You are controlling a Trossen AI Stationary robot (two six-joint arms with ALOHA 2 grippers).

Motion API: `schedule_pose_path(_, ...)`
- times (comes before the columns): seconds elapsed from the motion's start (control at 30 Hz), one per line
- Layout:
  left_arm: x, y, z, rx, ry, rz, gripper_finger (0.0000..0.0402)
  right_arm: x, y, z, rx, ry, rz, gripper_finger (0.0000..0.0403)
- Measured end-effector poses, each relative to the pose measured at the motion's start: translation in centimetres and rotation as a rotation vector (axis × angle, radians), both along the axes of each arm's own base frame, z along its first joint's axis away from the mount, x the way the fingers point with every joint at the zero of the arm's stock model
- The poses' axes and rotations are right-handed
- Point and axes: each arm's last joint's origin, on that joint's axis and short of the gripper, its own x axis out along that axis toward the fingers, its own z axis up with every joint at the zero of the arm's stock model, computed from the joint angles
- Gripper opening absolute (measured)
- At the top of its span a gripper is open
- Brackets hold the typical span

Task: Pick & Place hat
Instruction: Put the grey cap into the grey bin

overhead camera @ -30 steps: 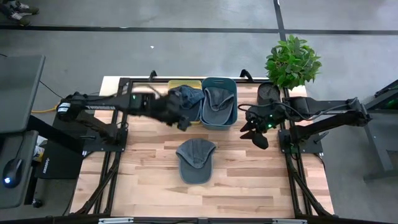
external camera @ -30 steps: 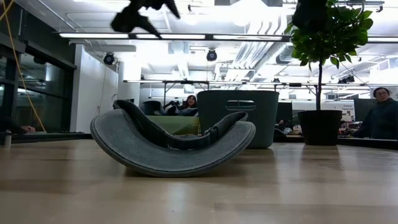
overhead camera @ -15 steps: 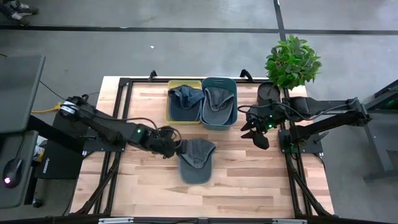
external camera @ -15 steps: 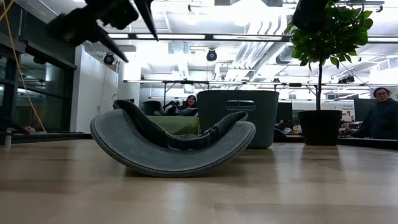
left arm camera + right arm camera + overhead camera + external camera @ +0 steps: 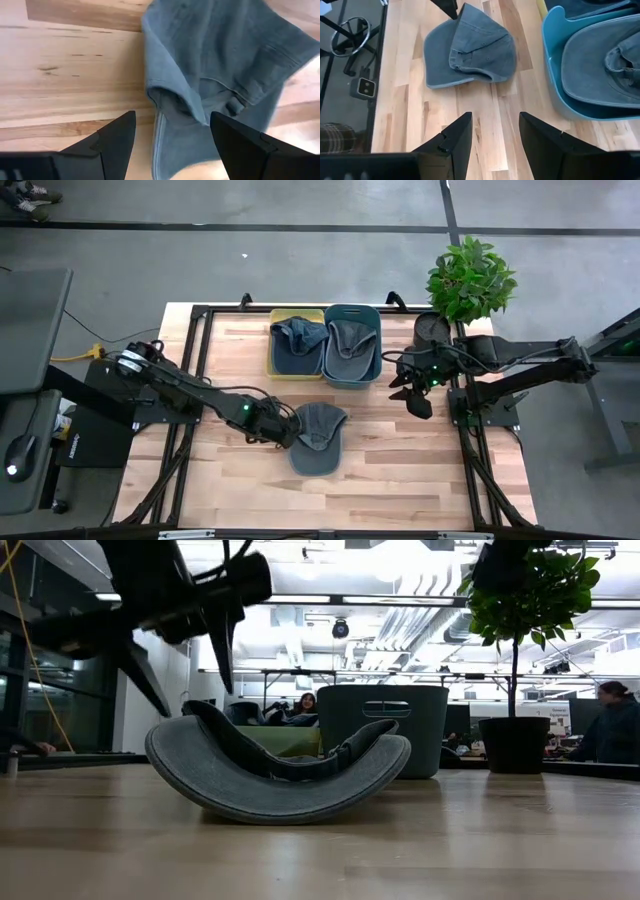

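1. A grey hat (image 5: 316,437) lies upside down in the middle of the wooden table (image 5: 400,470). It is not in a bin yet.
2. At the back of the table stand two bins side by side, a yellow bin (image 5: 277,368) and a blue bin (image 5: 372,320). Each one has a hat in it already. So that part looks done.
3. The left gripper (image 5: 285,430) is low, right at the edge of the hat on the table. In the left wrist view its two fingers (image 5: 117,137) are spread apart, with the hat's edge between them. They are not squeezing it yet.
4. The right gripper (image 5: 412,396) waits off to the side, near the blue bin and well apart from the hat. Its fingers are apart too and hold nothing.
5. What is left, I think: close the fingers on the hat, lift it, carry it to a bin and let it go.
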Motion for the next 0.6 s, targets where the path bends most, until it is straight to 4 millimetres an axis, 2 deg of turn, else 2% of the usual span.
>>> schedule_pose_path(0.27, 1.3, -0.1, -2.0, -0.03, 0.022, 0.04, 0.0254, -0.1, -0.1, -0.1, -0.031, 0.015, 0.002, 0.0157)
schedule_pose_path(0.6, 2.1, 1.1, -2.1, -0.026, -0.001, 0.058, 0.0248, -0.2, -0.1, -0.2, -0.039, 0.02, 0.011, 0.0156)
